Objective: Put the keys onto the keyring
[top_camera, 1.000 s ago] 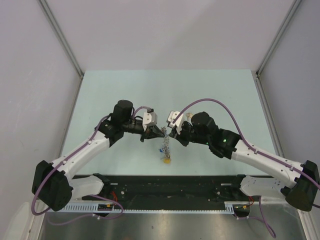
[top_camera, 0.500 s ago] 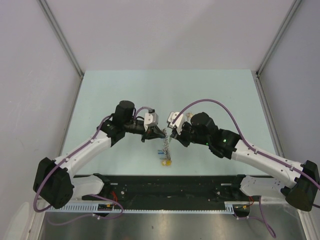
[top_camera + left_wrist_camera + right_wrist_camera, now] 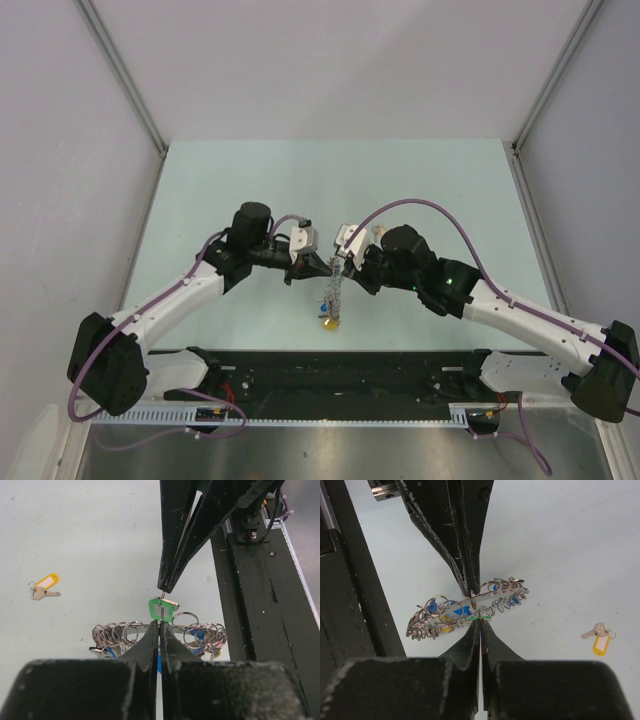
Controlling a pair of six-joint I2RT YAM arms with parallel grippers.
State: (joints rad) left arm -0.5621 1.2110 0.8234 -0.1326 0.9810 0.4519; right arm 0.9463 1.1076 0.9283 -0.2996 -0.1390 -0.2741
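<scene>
One green key [image 3: 161, 611] shows — only in wrist views.

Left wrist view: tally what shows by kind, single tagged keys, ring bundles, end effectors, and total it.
Single tagged keys: 2, the green key and the yellow-orange key
Ring bundle: 1
End effectors: 2, the left end effector and the right end effector
Total: 5

I count two arms and two grippers, the left gripper [image 3: 159, 624] and the right gripper [image 3: 480, 623]. One keyring [image 3: 120, 632] shows, its strung keys too crowded for me to number. Single keys come to two — one green-headed key [image 3: 161, 611] and one yellow-tagged key [image 3: 44, 586]. There is one table [image 3: 430, 180].
</scene>
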